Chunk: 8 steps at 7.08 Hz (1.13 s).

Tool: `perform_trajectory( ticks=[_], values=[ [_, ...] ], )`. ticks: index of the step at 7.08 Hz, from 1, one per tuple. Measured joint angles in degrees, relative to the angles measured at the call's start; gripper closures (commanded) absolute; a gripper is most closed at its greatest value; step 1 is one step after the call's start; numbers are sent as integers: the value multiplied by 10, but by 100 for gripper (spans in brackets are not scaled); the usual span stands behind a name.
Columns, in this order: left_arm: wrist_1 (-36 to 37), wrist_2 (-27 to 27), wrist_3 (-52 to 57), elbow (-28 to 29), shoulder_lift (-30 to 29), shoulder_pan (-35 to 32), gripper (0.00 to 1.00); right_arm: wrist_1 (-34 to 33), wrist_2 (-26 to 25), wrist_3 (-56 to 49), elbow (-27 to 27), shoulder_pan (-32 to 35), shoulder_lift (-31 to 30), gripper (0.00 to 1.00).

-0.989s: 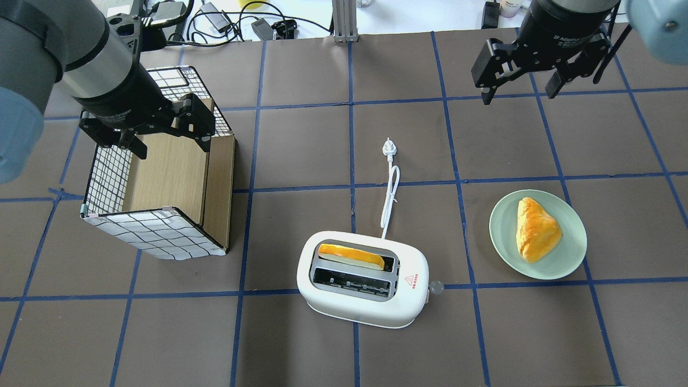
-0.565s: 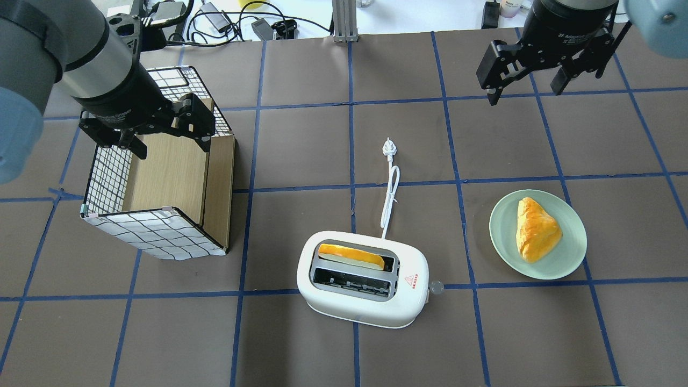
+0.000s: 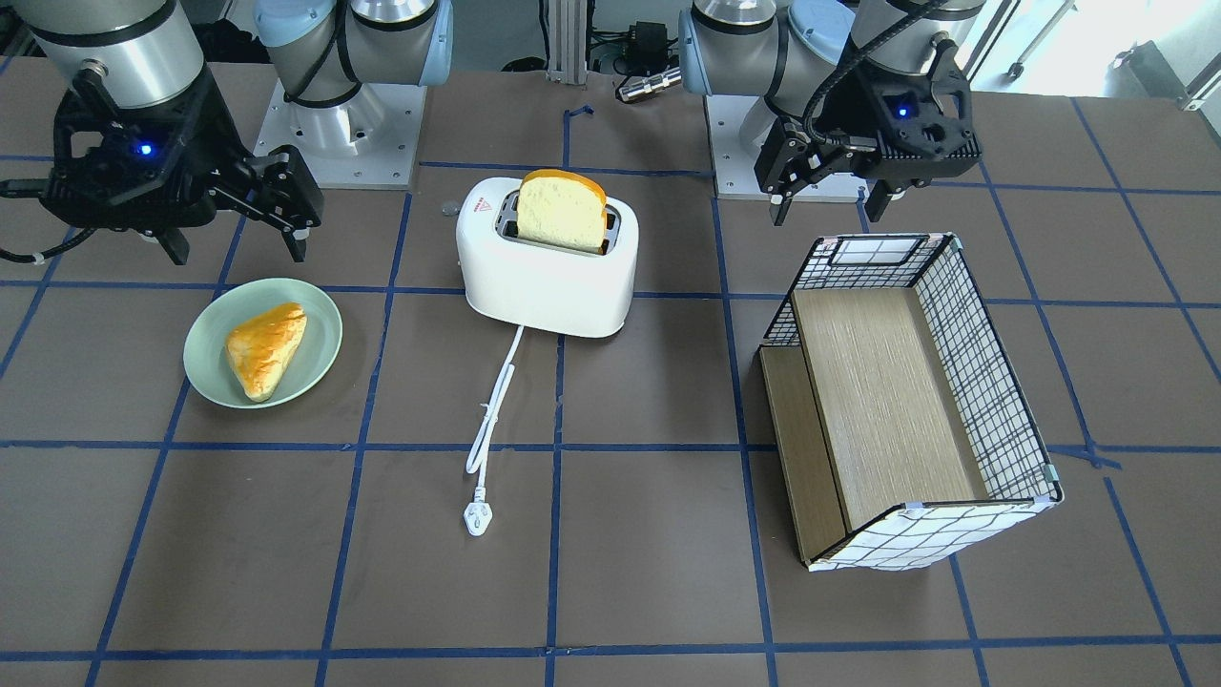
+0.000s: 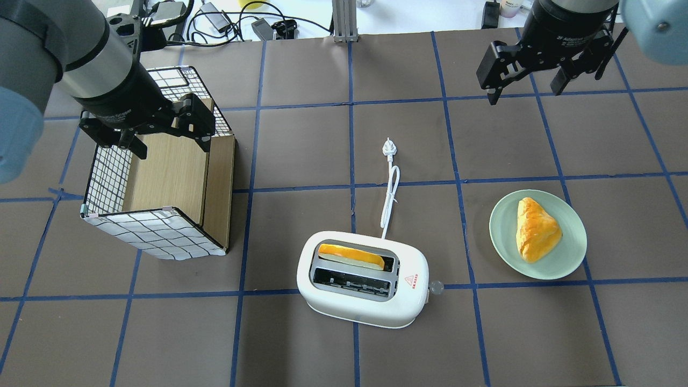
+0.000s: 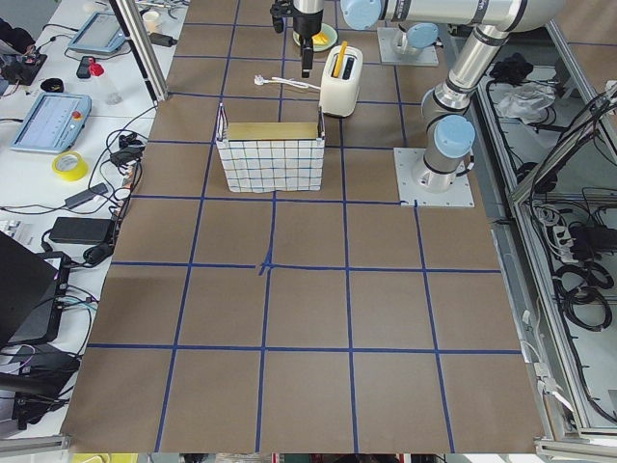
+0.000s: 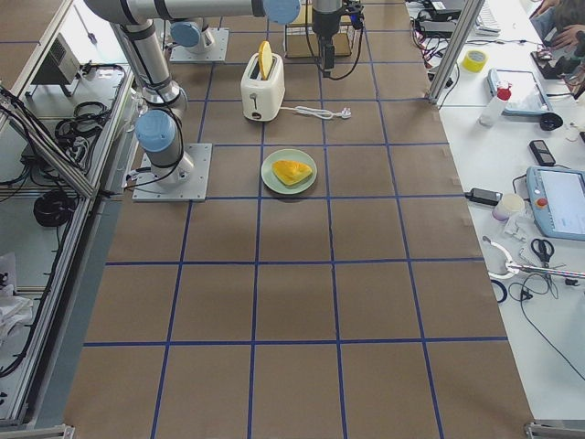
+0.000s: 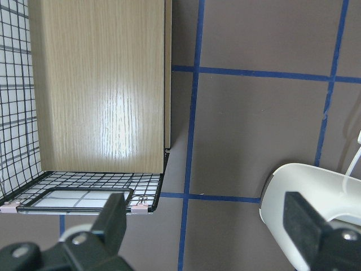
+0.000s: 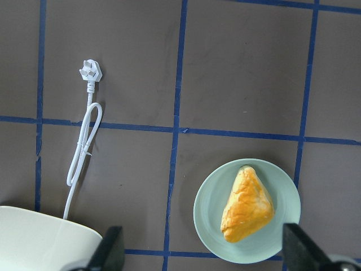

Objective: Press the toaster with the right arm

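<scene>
Black R tool (image 4: 522,96) wide apart, empty, well off toaster (image 4: 363,279); L tool (image 4: 173,150) apart.

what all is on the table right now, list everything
toaster: one, white, middle of the table
bread slice: one, yellow-crusted, standing in the toaster slot farther from the robot
cord: one, white, runs from the toaster away from the robot, plug loose on the table
plate: one, pale green, robot's right of the toaster
pastry: one, golden, on the plate
basket: one, white with black grid, wooden board inside, robot's left
left gripper: black, open, above the basket
right gripper: black, open, above the table beyond the plate
</scene>
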Motion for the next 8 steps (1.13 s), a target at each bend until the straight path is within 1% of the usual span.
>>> perform_trajectory(
  ticks=[2,8],
  values=[
    [0,0,0,0,0,0,0,-24,0,12,9,0,-3,0],
    [0,0,0,0,0,0,0,-28,2,14,10,0,-4,0]
  ],
)
